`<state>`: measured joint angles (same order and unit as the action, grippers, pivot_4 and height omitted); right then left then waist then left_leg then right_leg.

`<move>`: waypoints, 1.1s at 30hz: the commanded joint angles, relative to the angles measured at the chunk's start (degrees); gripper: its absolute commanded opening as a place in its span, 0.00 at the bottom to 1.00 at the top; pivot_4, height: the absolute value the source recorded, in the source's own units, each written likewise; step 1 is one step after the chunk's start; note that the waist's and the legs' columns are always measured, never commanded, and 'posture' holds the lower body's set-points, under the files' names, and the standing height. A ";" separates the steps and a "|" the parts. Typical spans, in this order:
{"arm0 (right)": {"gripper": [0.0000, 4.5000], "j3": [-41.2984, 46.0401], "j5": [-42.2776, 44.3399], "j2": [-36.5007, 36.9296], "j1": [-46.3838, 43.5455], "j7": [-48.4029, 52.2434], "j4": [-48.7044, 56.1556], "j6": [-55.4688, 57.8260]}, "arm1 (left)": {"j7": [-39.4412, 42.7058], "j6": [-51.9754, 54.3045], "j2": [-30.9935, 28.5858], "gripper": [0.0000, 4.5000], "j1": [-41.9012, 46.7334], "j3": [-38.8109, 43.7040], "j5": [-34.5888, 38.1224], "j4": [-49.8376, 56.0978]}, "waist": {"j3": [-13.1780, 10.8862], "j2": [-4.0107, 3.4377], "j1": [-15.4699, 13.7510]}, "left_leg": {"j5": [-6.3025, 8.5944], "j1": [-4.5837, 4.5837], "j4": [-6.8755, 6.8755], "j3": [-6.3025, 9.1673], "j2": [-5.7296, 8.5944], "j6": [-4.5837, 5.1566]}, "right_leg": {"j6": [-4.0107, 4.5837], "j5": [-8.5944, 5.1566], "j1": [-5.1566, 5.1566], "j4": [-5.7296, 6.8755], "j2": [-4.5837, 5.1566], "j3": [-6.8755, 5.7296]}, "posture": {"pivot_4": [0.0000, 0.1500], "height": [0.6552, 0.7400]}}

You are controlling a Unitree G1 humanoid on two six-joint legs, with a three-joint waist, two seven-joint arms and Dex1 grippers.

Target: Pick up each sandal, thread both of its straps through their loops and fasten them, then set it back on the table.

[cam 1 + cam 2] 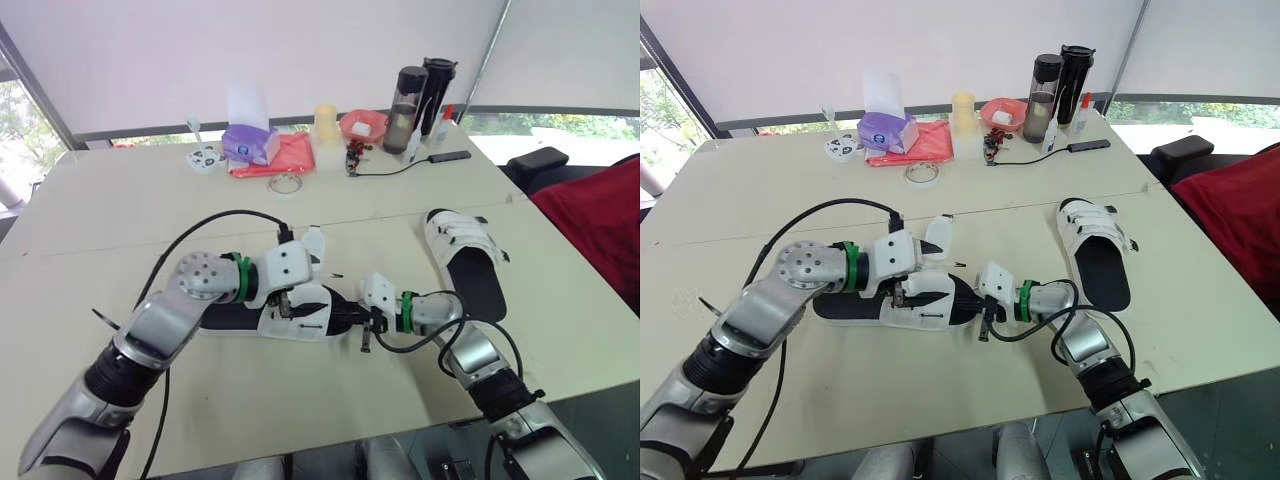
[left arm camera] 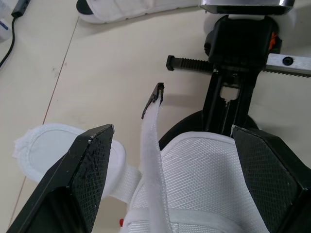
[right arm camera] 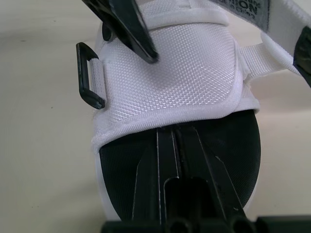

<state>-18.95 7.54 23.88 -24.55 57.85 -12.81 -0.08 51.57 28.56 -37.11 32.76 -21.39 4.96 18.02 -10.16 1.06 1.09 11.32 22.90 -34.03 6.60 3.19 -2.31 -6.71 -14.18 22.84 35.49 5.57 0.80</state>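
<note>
One white sandal with a black sole (image 1: 300,318) lies at the table's middle front. My left gripper (image 2: 172,131) is open, its fingers (image 2: 92,170) straddling the white mesh upper. A loose white strap (image 2: 151,136) with a black tip stands up between them. My right gripper (image 1: 366,322) is shut on the black toe edge of this sandal (image 3: 194,145). A black loop (image 3: 88,75) hangs free at the side of the upper. The second sandal (image 1: 465,255) lies flat to the right, apart from both grippers, with its straps across the upper.
Along the far edge stand two dark bottles (image 1: 420,95), a red bowl (image 1: 362,125), a pale cup (image 1: 325,125), a purple box (image 1: 250,143) on a red cloth, and a tape roll (image 1: 286,184). A black cable (image 1: 400,165) runs there. A red chair (image 1: 600,230) is off the right edge.
</note>
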 commanded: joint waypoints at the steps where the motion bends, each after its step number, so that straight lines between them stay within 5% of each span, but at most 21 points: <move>1: 0.00 -1.84 -3.87 0.06 1.68 -1.38 -3.56 1.97 | -2.90 0.00 1.67 0.70 2.43 0.05 -3.46 -2.28 | 0.00 0.00 -0.01 | 0.00 -0.08 0.00 0.01 0.00 0.00 | -0.01 -0.01 -0.09 -0.01 0.00 0.00 | 1.00 1.00; 7: 0.00 -1.67 -4.01 -0.02 1.71 -1.58 -3.77 1.82 | -1.79 -0.95 2.30 0.03 1.61 -0.08 -4.18 -2.49 | 0.00 0.00 0.06 | 0.00 -0.17 0.05 -0.01 -0.03 0.00 | -0.01 -0.01 -0.12 -0.01 0.00 0.02 | 1.00 1.00; 12: 0.00 -1.46 -4.18 -0.05 1.65 -1.71 -4.12 1.65 | -1.41 -0.02 2.52 0.01 2.10 1.82 -3.12 -2.79 | 0.00 0.00 0.03 | 0.01 -0.24 0.04 -0.01 -0.03 0.00 | -0.01 -0.01 -0.19 -0.01 0.00 0.02 | 1.00 1.00; 18: 0.00 -1.50 -4.30 -0.25 1.63 -1.90 -4.35 1.52 | -0.21 7.95 5.46 0.01 2.82 11.96 9.10 -1.42 | -0.01 0.00 0.07 | 0.01 -0.25 0.04 0.01 -0.05 0.00 | -0.02 -0.01 -0.19 0.00 0.00 0.02 | 1.00 1.00; 26: 0.00 -2.38 -4.76 -0.28 1.04 -1.53 -5.05 0.49 | -1.56 30.61 11.11 0.01 0.64 32.41 40.47 0.46 | -0.04 0.01 0.01 | 0.00 -0.25 0.03 0.07 -0.04 0.00 | -0.03 -0.01 -0.21 0.00 0.01 0.01 | 1.00 1.00; 33: 0.00 -2.24 -4.92 -0.25 1.26 -1.22 -5.32 0.26 | -8.42 30.94 12.96 0.01 -1.95 33.24 41.92 -1.59 | -0.04 0.04 -0.23 | 0.04 -0.28 0.01 0.02 0.00 -0.06 | 0.12 0.07 -0.30 -0.03 0.01 0.03 | 1.00 1.00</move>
<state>-19.10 5.84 23.03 -25.38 56.31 -14.28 -1.63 44.32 61.05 -24.42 30.41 10.52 45.70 15.47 -10.20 1.11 0.86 11.36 22.60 -34.01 6.62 3.19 -2.37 -6.60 -14.11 22.52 35.45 5.57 0.83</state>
